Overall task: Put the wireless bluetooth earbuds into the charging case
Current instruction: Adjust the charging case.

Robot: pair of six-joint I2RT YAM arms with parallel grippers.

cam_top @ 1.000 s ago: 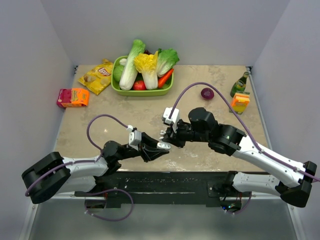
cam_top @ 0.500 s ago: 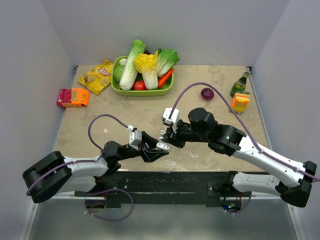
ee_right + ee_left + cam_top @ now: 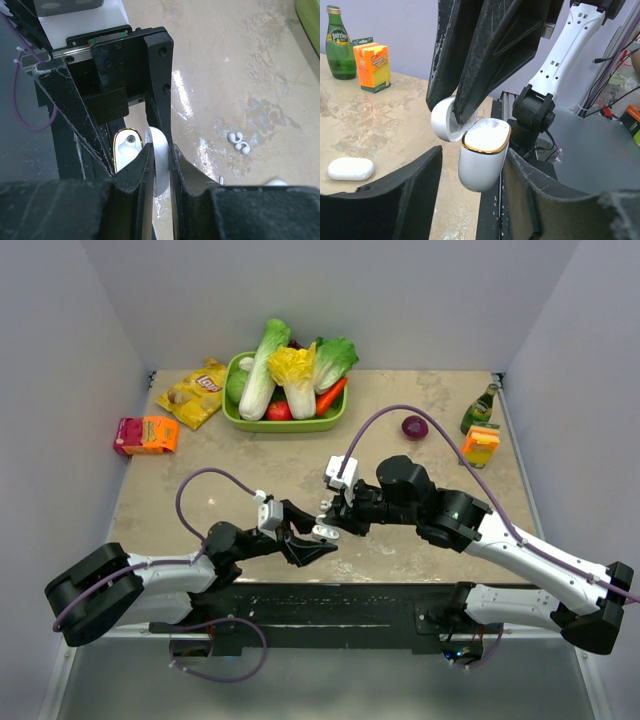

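The right gripper (image 3: 161,156) pinches the white lid of the charging case (image 3: 482,162); the case is open, with a gold rim; its body sits between the fingers of the left gripper (image 3: 315,538), whose jaws are spread, with a gap on one side; the two wireless bluetooth earbuds (image 3: 239,142) lie together on the table (image 3: 200,450), near the case at 12 o'clock in the top view; a green bottle (image 3: 481,407) stands far off at 2 o'clock.
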